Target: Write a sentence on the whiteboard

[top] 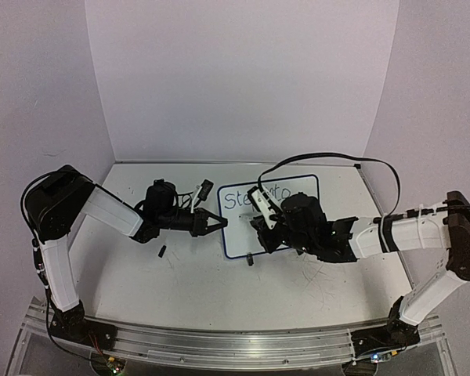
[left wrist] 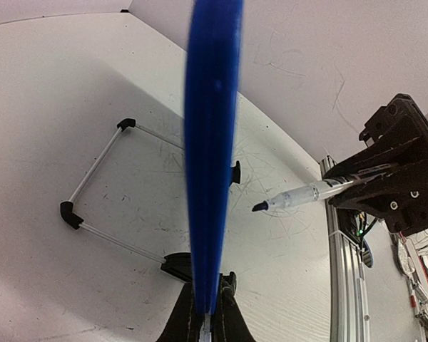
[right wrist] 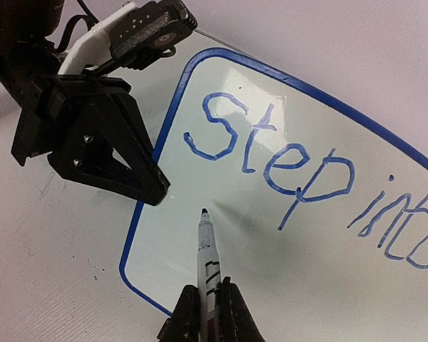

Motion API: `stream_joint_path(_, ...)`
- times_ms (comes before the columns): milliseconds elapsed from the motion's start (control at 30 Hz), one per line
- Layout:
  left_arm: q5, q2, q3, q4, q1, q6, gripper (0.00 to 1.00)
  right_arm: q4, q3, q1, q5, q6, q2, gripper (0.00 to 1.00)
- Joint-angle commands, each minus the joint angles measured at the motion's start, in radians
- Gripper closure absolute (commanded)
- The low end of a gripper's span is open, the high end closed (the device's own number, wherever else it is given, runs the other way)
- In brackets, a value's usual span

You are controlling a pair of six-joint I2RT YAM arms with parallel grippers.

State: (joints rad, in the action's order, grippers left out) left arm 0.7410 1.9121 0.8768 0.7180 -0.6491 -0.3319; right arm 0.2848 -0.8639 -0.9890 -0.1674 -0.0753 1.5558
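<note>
Nearest the arms, the right claw (right wrist: 205,303) is pressed together on the barrel of a marker (right wrist: 205,246). It holds the barrel low, with the dark tip pointing away over the whiteboard (right wrist: 307,278). That grip leaves the tip free to see and steer. The tip sits under the "S" of the first word, where a second line would sensibly begin. Whether it touches the surface or hangs just above it I cannot tell, since the right wrist view looks almost straight down the barrel.

The barrel carries some print, too blurred to read. On the board itself the sentence (right wrist: 299,171) so far reads "Step into" in blue ink on one line. The right edge of that view cuts off just after "into".

Beyond the marker, the left claw (left wrist: 207,320) pinches the board's blue frame on its left edge. I judge this is to keep the board from sliding under the pen strokes.

In the left wrist view the wire stand (left wrist: 100,185) with its black corner feet rests on the desk (left wrist: 50,92) behind the board. The desk is lightly scuffed with stray pen marks.
</note>
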Motion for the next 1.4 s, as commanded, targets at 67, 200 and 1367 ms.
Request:
stream_joint_path(67,-0.040,0.004,0.010,-0.005,-0.003,0.034,1.00,0.025,-0.025,-0.005,-0.040,0.017,0.025,1.00)
stream_joint_path(200,-0.040,0.005,0.010,-0.007,-0.003,0.035,1.00,0.027,-0.029,-0.005,-0.032,0.019,0.032,1.00)
stream_joint_path(1367,-0.043,-0.010,-0.003,-0.023,0.003,0.050,1.00,0.028,-0.071,-0.005,-0.028,0.037,0.094,1.00)
